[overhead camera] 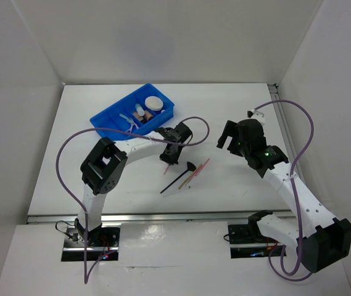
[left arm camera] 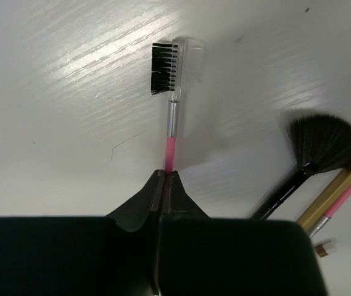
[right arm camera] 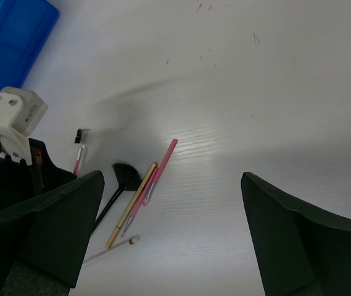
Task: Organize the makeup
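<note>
Currently the blue plastic divided bin [overhead camera: 101,119] sits far left on the white table [overhead camera: 243,111], with a round cream compact [overhead camera: 154,103] in it among others. The left gripper [left arm camera: 165,176] is clamped tight on the upper handle of the pink-handled brow comb [left arm camera: 171,114], which has black bristles on a clear head. The comb is just on the near side of the bin. We cannot tell if it is off the table yet.

Risks as we judge them:
- The grip is near the head end of a thin handle, so the comb can swing or slide out on the way to the bin.
- The comb sticks out well past the fingers, so its head could catch the bin's near wall on a low approach.
- The purple cable [overhead camera: 64,148] arcs along that wall and could snag.

Around it, the right gripper [right arm camera: 172,179] is spread wide with nothing in it, off to the right of the loose makeup [overhead camera: 187,176]. That bunch lies just beside the comb:
- black fan brush [right arm camera: 123,174]
- gold-handled stick [right arm camera: 132,206]
- pink pencil [right arm camera: 165,159]
- small clear-handled piece [right arm camera: 116,245]

They overlap, so picking one likely drags its neighbours.
</note>
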Robot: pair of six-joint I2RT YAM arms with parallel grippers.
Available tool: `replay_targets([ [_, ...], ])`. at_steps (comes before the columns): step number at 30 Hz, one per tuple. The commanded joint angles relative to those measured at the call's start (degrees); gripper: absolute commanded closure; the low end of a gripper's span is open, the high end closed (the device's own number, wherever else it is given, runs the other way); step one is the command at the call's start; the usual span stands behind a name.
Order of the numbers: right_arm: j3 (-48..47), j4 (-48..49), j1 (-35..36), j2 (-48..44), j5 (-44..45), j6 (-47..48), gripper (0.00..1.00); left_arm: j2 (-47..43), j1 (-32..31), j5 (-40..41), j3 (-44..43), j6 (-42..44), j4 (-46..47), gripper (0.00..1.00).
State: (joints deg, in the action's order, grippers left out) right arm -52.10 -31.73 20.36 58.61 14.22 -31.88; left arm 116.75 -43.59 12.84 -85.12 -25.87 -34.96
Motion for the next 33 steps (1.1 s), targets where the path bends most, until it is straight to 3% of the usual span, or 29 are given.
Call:
replay_targets([
  [1,0.1,0.2,-0.2,-1.5,0.9,0.0,0.0,-2.3,0.1,-0.6,-4.0,2.9,-3.0,1.0],
  [7,0.1,0.2,-0.2,-1.5,1.4,0.0,0.0,-12.5,6.0,-6.9,-7.1,2.2,-5.1,1.0],
  [13,0.1,0.2,-0.2,-2.0,1.4,0.0,0.0,-20.1,20.0,-12.0,-6.4,-3.6,-6.4,1.0],
  [20,0.1,0.7,-0.2,-1.5,0.9,0.0,0.0,-23.3,37.2,-10.8,-1.0,-16.3,-7.6,1.0],
  [25,0.1,1.2,-0.2,-0.4,0.9,0.0,0.0,-23.2,41.4,-12.4,3.2,-22.3,-3.5,1.0],
  [33,-1.1,0.7,-0.2,-0.4,0.9,0.0,0.0,-18.6,42.5,-8.8,5.8,-31.8,0.1,1.0],
])
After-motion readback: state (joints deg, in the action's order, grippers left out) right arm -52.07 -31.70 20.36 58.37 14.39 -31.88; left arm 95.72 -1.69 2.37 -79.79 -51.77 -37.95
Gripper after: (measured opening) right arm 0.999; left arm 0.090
